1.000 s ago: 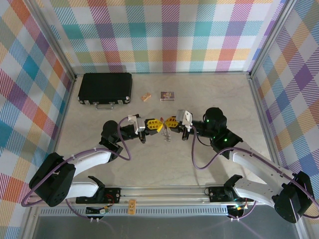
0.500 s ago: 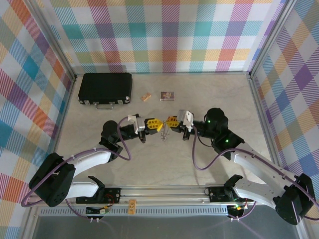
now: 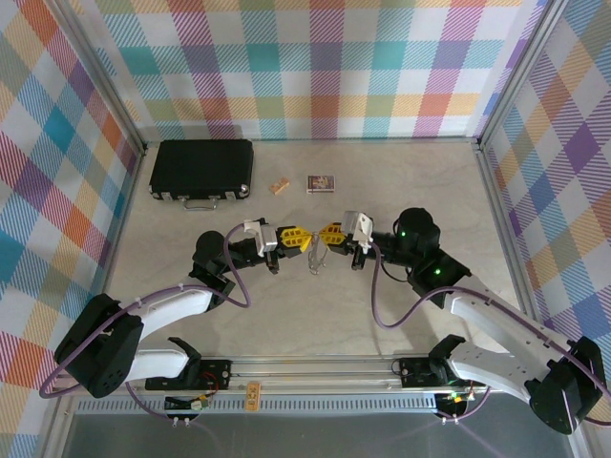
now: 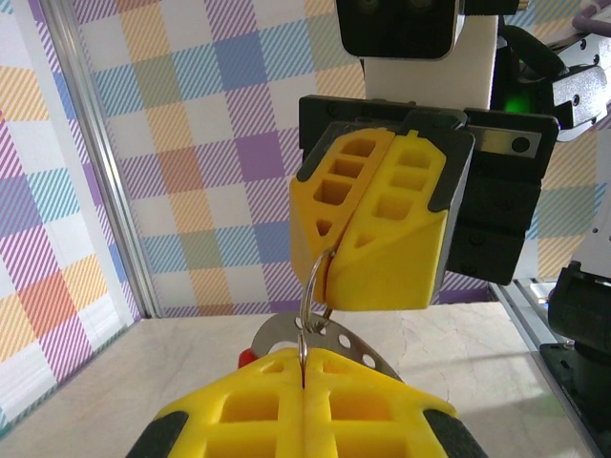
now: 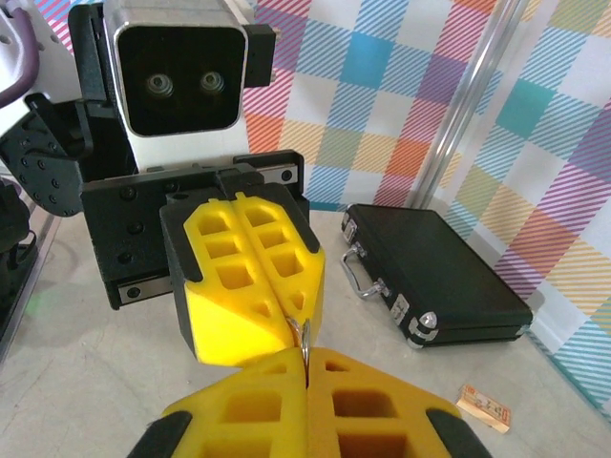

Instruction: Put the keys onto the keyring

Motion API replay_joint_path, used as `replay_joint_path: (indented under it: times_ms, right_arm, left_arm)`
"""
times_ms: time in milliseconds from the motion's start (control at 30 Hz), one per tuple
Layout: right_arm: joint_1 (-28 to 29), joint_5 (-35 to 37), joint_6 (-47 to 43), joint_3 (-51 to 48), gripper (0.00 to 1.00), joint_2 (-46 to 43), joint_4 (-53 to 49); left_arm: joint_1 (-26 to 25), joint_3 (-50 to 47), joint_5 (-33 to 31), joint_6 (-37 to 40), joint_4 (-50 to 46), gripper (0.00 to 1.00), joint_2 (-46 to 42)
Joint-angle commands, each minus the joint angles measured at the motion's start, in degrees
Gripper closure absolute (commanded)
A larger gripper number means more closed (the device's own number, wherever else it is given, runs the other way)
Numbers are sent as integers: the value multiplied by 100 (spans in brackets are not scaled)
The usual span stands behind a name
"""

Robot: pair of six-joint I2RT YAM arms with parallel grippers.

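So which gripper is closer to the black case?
Left. The left gripper is in front of the black case and off to its right. The right gripper faces it tip to tip, just beyond, so farther from the case. Both are shut on the keyring.

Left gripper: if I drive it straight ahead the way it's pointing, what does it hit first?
Most likely the right gripper: its shut yellow fingers face the left gripper head-on, tip to tip. Just the keyring, pinched by both, spans the short gap between them.
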Motion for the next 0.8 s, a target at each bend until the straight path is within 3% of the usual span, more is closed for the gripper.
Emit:
replay_joint_path:
  times_ms: [0, 767]
  right_arm:
    - [49, -118, -90, 63, 100, 48, 116]
    - [59, 108, -98, -85, 100, -135, 355]
  left_arm:
    - [-37, 163, 145, -28, 95, 100, -127]
    - [-37, 154, 110, -17, 86, 100, -97]
